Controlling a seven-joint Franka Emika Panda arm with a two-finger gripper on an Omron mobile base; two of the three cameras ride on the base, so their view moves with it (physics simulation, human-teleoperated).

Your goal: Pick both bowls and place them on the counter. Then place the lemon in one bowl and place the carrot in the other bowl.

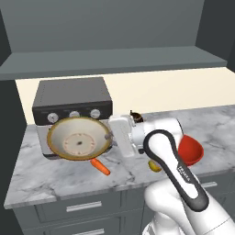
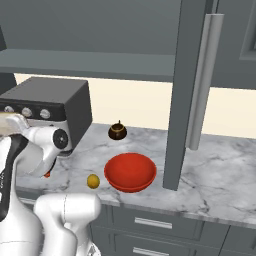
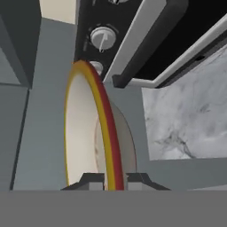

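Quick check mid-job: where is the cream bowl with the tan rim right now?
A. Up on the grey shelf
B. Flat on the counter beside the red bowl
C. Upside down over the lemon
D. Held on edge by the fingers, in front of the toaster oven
D: the cream bowl is tipped on edge with its rim pinched between the fingers, in front of the toaster oven, while the red bowl sits on the counter.

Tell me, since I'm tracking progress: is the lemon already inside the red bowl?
No, the lemon lies on the counter beside the red bowl, not in it.
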